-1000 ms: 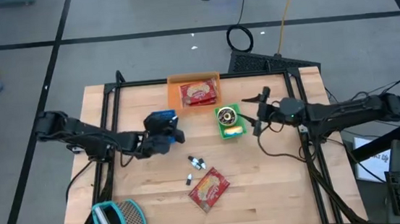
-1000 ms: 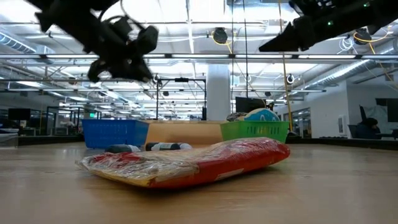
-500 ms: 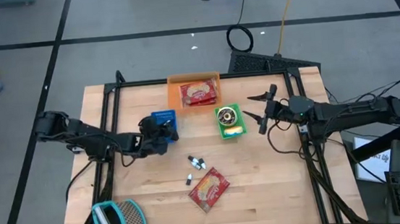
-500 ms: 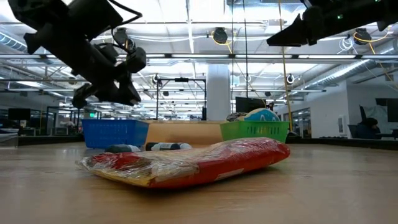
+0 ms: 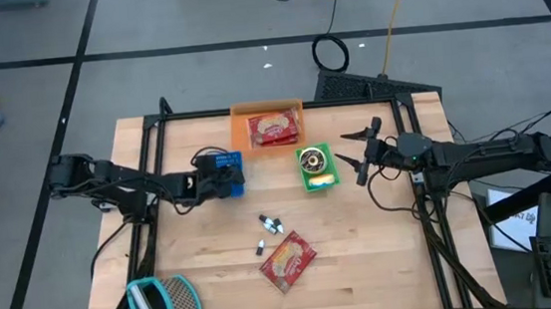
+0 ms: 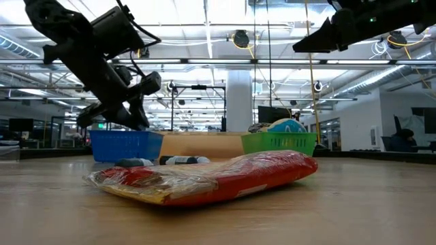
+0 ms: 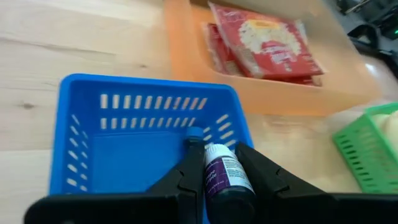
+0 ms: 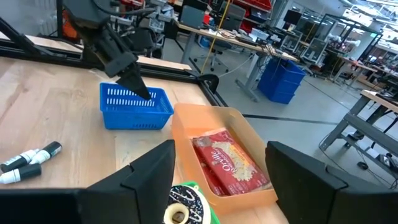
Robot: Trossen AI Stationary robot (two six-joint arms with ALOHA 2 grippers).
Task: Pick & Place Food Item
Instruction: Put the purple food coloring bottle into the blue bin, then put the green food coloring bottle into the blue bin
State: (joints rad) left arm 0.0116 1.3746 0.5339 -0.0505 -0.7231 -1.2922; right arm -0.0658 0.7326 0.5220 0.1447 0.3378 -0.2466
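Blue basket [image 5: 224, 165] blocked by left gripper [image 5: 220, 182] above it; orange bin [image 5: 268, 127], green basket [image 5: 316, 167] open from above; bare wood [image 5: 383, 245] at table's front right.

Red packet [image 6: 204, 178] before coloured baskets [image 6: 125, 144]

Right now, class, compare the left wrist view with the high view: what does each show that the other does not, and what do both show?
Only the left wrist view shows the small bottle clamped in the left gripper, poised over the blue basket. Only the high view shows the right gripper open beside the green basket, the loose red packet and the teal item at the table's corner. Both show the blue basket, the green basket and the orange tray of red packets.
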